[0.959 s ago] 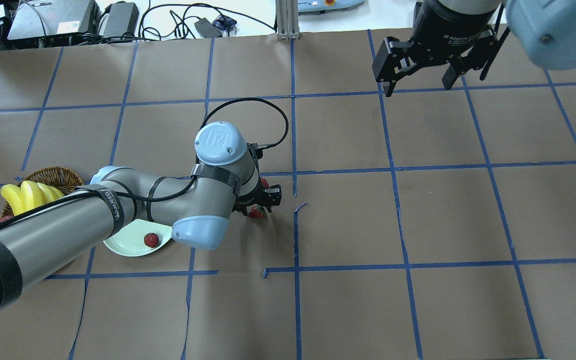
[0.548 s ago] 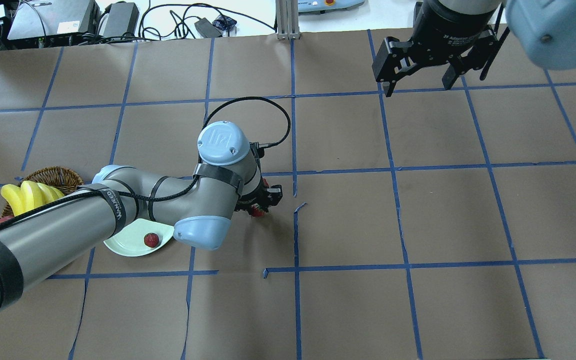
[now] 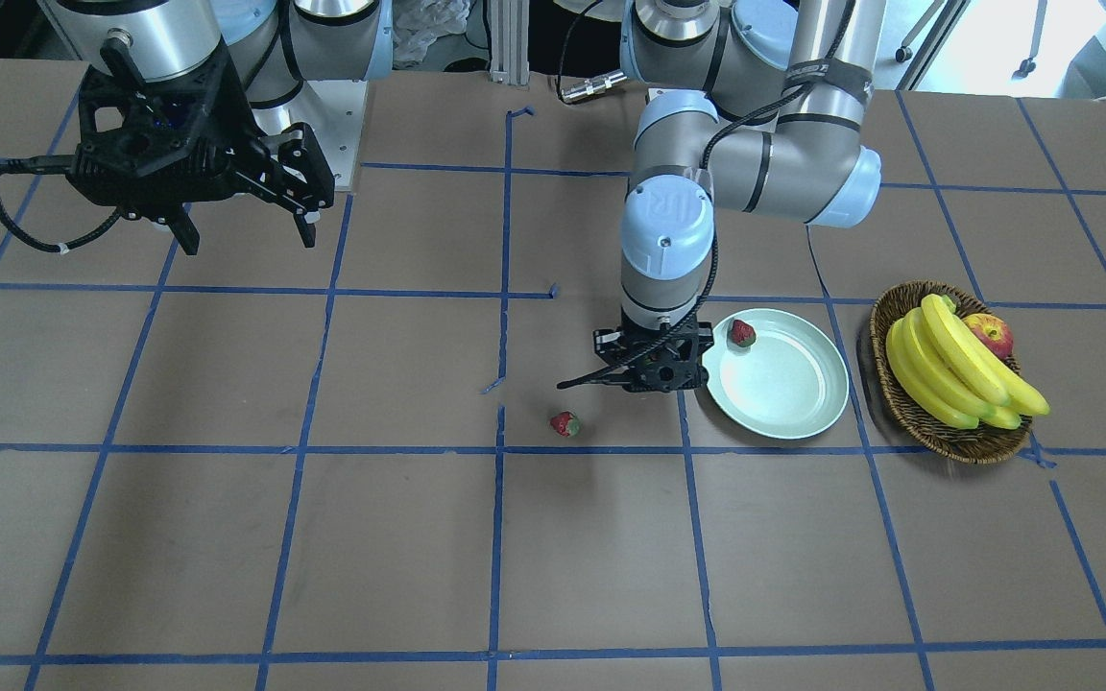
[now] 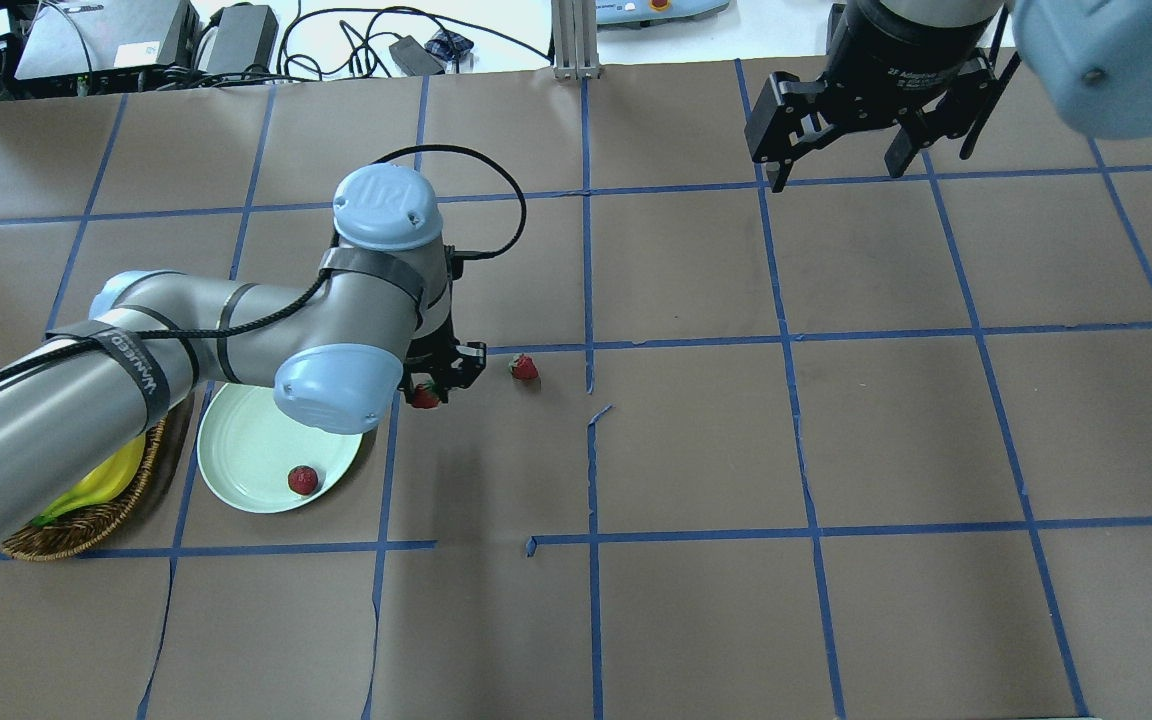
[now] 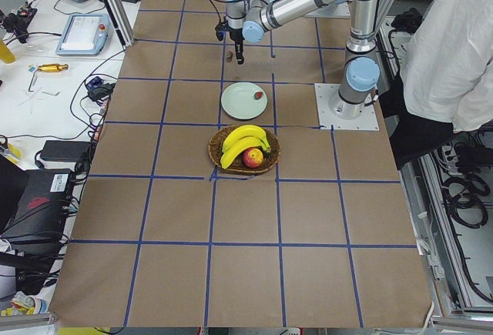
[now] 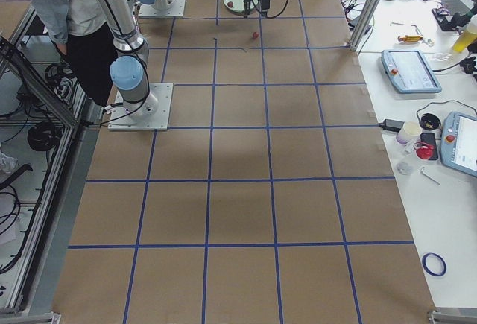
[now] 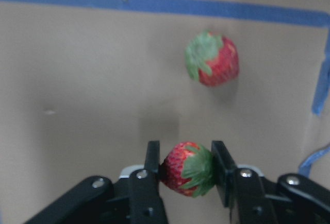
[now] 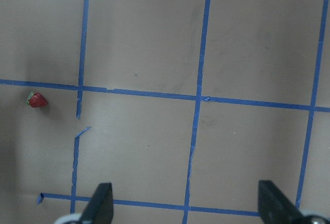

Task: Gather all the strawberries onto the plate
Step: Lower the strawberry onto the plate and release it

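My left gripper (image 4: 433, 388) is shut on a strawberry (image 7: 186, 168) and holds it just above the table, right beside the rim of the pale mint plate (image 4: 236, 450). The held strawberry also shows in the overhead view (image 4: 425, 396). A second strawberry (image 4: 303, 479) lies in the plate near its edge. A third strawberry (image 4: 523, 367) lies on the brown table to the right of the left gripper; it also shows in the left wrist view (image 7: 212, 59). My right gripper (image 4: 841, 160) is open and empty, high over the far right of the table.
A brown wicker basket (image 3: 899, 403) with bananas (image 3: 956, 365) and an apple (image 3: 990, 334) stands next to the plate, on the side away from the gripper. The table is brown paper with blue tape lines. Cables and boxes lie beyond the far edge.
My left arm has swung left toward the plate, carrying a strawberry in its shut gripper. The strawberry left on the table now shows uncovered. The right arm has not moved.
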`<action>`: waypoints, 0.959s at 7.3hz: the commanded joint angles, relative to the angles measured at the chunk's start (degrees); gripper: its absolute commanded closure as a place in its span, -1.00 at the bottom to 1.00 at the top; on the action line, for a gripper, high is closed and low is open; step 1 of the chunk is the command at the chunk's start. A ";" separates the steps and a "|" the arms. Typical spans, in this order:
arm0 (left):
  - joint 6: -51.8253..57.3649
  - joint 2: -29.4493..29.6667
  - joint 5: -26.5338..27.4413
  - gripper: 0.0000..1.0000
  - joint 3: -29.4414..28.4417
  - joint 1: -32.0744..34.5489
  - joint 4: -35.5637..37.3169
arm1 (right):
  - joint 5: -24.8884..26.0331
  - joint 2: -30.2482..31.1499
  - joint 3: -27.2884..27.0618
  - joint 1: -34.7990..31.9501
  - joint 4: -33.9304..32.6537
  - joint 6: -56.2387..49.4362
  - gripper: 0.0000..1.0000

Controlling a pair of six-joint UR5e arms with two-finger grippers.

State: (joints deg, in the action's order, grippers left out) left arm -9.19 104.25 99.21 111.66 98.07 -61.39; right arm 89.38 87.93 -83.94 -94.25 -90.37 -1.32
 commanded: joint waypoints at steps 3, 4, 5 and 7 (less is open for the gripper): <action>17.07 0.25 2.05 -0.74 3.56 -14.56 2.23 | 0.00 -0.04 0.01 0.04 -0.15 -0.09 -1.00; 16.23 -0.27 1.95 -1.00 3.48 -13.79 1.55 | 0.00 -0.04 0.01 0.04 -0.07 -0.09 -1.00; 12.65 -1.23 -1.70 -1.00 3.13 -12.04 1.63 | 0.00 -0.04 0.01 0.04 -0.07 0.00 -1.00; -2.68 -0.81 -5.16 -1.00 0.94 -3.37 2.68 | 0.00 -0.04 0.01 0.04 -0.07 0.00 -1.00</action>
State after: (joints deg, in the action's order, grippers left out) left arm -3.04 103.09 95.76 114.04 89.45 -59.15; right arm 89.39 87.89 -83.93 -94.22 -90.44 -1.33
